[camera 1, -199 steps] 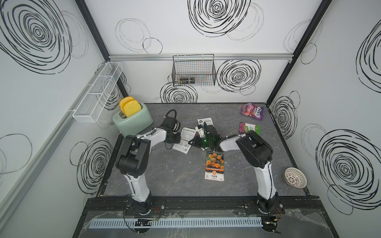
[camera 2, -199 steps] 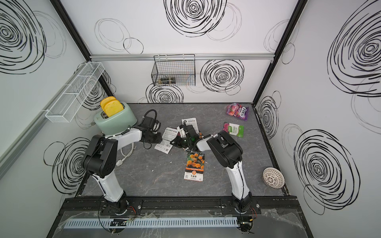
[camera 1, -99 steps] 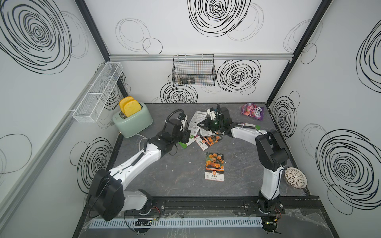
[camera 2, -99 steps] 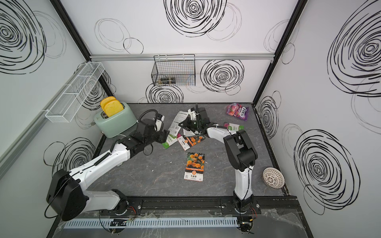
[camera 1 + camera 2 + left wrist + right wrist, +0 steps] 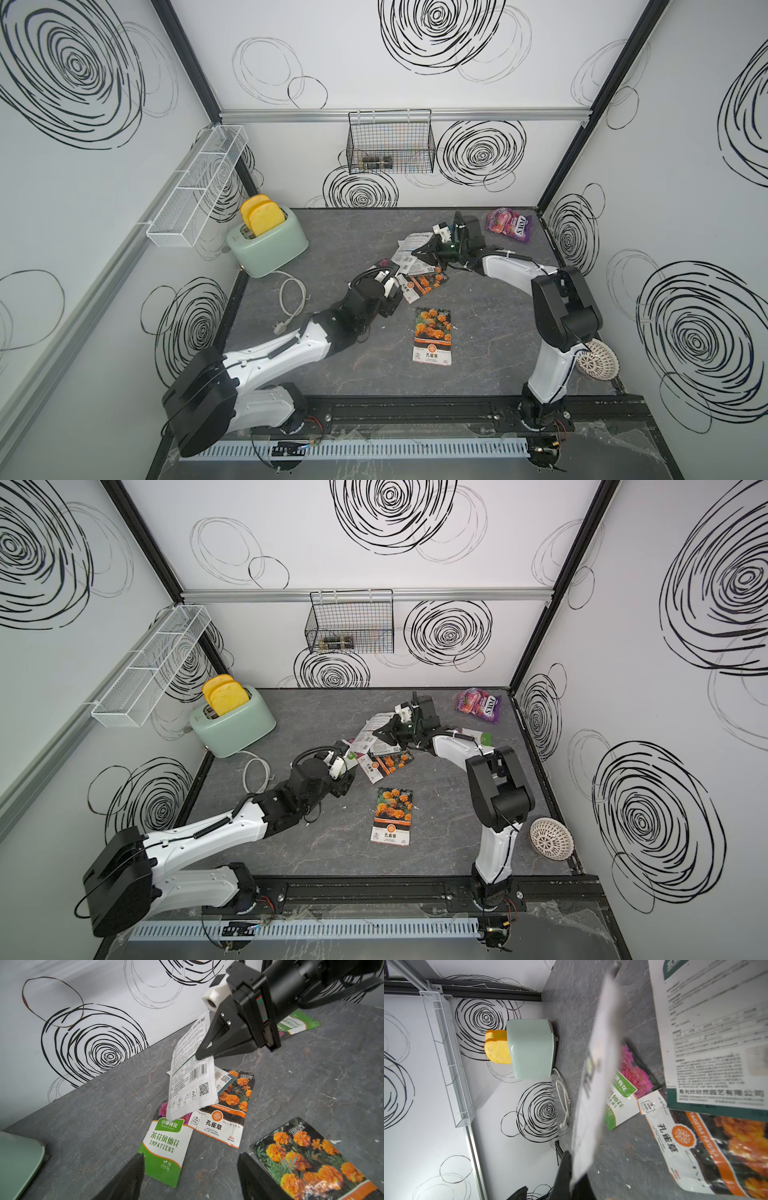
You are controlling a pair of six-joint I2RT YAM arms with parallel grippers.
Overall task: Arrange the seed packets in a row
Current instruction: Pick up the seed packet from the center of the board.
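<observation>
Seed packets (image 5: 424, 282) lie heaped on the desk (image 5: 332, 374), apart from the toaster (image 5: 268, 243). Your right end effector (image 5: 197, 1056) pinches a white-backed packet (image 5: 191, 1084) above the heap; the left end effector (image 5: 189, 1167) hangs spread, empty. Carry it clear, then lower it flat.

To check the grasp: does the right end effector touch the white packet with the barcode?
Touching. The left wrist view shows the right end effector shut on the white packet, which hangs tilted from it.
</observation>
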